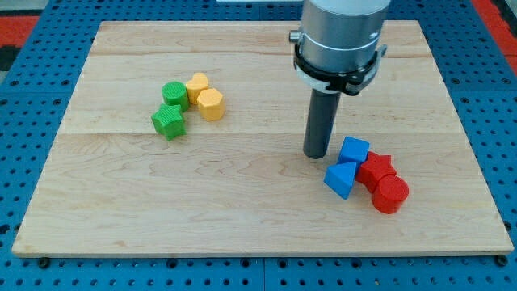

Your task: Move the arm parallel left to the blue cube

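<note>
While the pegboard (24,32) frames everything in blue, with red patches at the view's top corners, the wooden desk (242,202) fills most of the view, pale planks with grain running left to right. Next in size, the arm (339,36) comes down from the view's top, right of centre: a grey cylinder body with a black ring clamp, then a dark rod (321,117) standing upright. No claw on this rig, so no wide or narrow state to tell; the rod just ends in my tip (316,153), which meets the desk just to the view's left of the blue cube (354,150), near it but with a small gap, not touching as far as I can tell. Blue cube sits in the view's lower right quarter, at the top of a tight cluster. Touching it below and slightly left is a blue wedge (341,179), a triangular-looking block. To the cube's right, a red star (376,168), and below that a red cylinder (391,194), both pressed close against each other and the blue pieces. Well apart, in the view's upper left, a second cluster: yellow hexagon (211,104) at its right, a yellow block (197,85) just above-left of it, shape hard to make out, a green cylinder (174,94) touching the yellow pair on their left, and a green star (169,121) just below the green cylinder. My tip lies between the two clusters but far nearer the blue-red one.
</note>
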Robot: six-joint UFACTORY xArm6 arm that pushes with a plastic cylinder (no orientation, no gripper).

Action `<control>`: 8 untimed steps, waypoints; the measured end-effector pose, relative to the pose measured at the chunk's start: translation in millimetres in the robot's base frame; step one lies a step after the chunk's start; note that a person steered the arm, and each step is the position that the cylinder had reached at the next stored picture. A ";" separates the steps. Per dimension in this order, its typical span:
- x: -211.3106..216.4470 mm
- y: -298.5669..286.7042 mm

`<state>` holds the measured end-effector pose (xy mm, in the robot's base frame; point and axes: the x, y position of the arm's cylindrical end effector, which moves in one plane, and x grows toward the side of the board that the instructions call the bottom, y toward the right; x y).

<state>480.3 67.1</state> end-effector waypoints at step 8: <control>-10.7 -18.5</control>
